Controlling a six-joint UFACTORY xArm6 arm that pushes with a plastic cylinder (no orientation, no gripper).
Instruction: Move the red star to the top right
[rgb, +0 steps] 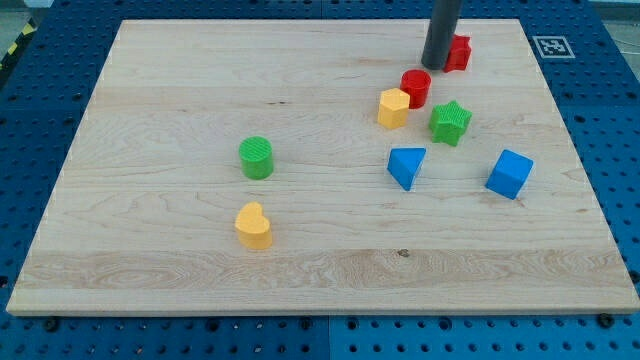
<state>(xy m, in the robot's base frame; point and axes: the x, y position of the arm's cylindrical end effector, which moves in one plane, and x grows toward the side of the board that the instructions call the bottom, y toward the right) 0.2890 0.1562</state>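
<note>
A pale wooden board (200, 80) with visible grain is laid on a blue perforated base (610, 120). Eight ribbed, matte plastic blocks are counted: two red, two yellow, two green, two blue.

No gripper is fitted, so no open or closed state applies; a smooth dark rod is seen coming down from the view's top, and nothing is held. The tip (437, 65) is set on the board near its top right.

The red star (459, 52) is pressed against the tip's right side, touching or nearly so, partly hidden by the rod; its star shape can barely be made out. It lies close to the board's top edge, right of centre.

Just below and slightly left of the tip a red cylinder (416, 87) is seen, with a yellow hexagon-like block (393, 108) touching its lower left. A green star (450, 122) is placed below the tip, near the cylinder. Further below, a blue triangle (406, 166) and, to its right, a blue cube (509, 174) are found.

Well apart, far down-left of the tip, a green cylinder (256, 158) and a yellow heart-like block (253, 225) are located.

A marker tag (549, 45) is fixed at the board's top right corner.
</note>
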